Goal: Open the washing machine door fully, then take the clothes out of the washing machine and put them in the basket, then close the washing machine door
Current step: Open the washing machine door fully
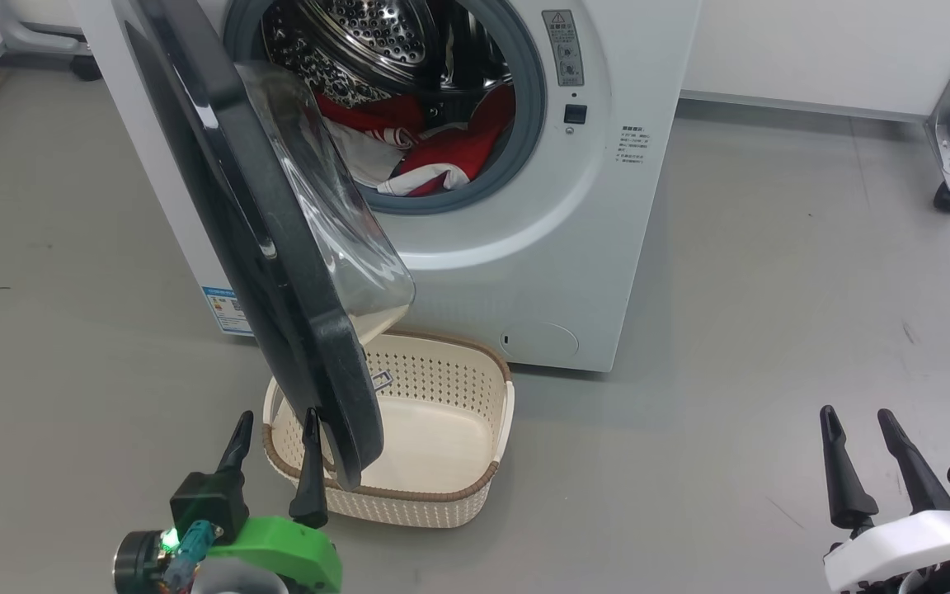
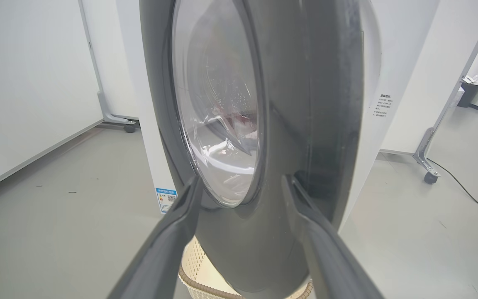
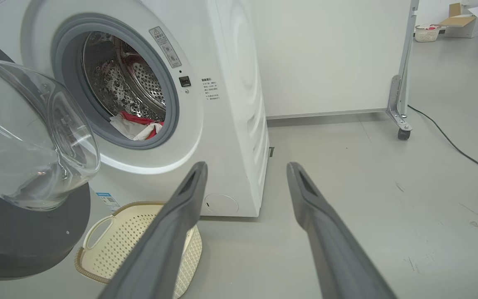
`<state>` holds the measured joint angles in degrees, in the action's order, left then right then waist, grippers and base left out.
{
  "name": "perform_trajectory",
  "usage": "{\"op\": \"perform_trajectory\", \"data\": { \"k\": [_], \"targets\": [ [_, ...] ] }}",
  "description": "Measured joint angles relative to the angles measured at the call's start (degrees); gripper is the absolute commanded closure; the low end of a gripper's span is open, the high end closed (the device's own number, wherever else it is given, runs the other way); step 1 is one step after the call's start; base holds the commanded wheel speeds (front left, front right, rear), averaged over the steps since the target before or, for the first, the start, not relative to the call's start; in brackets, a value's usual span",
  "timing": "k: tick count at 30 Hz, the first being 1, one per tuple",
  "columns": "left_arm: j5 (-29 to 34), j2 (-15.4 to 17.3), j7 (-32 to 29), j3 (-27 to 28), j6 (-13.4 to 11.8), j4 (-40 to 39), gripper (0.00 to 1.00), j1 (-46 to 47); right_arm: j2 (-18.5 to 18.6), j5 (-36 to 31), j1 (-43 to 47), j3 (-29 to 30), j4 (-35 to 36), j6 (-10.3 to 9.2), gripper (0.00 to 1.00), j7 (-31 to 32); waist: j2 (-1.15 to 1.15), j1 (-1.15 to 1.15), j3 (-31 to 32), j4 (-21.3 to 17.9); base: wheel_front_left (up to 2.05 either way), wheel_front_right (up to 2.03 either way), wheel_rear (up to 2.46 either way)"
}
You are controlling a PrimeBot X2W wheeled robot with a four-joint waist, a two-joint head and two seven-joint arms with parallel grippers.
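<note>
Partly open door [image 1: 302,330] over basket [image 1: 409,505]; clothes [image 1: 442,157] inside washing machine [image 1: 574,247].

Grey floor [image 1: 772,289], lightly scuffed. White partition panel [image 3: 326,54] standing on a metal foot [image 3: 394,104] with a black castor [image 3: 403,134]. Black cable [image 3: 454,145] trailing across the floor near the castor. Cardboard box [image 3: 465,18] well beyond the panel, at the far side.

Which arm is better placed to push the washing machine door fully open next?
Left. The left gripper is open, its fingers close to the lower rim of the washing machine door, which looks only partly open. The right gripper, also open, sits off to the right, away from the door.
</note>
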<state>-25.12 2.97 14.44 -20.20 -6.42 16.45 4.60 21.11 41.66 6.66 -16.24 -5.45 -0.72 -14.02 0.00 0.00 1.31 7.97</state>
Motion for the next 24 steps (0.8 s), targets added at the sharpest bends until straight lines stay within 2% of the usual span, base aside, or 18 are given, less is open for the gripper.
{"op": "perform_trajectory", "data": {
  "k": [24],
  "targets": [
    [2.56, 0.08, 0.0, 0.32, 0.52, 1.8, 0.0, -0.03, -1.9, -3.43, 1.04, 2.35, 1.75, 0.63, 0.0, -0.24, 0.0, 0.0, 0.22, 0.03, 0.0, 0.0, 0.0]
  ]
}}
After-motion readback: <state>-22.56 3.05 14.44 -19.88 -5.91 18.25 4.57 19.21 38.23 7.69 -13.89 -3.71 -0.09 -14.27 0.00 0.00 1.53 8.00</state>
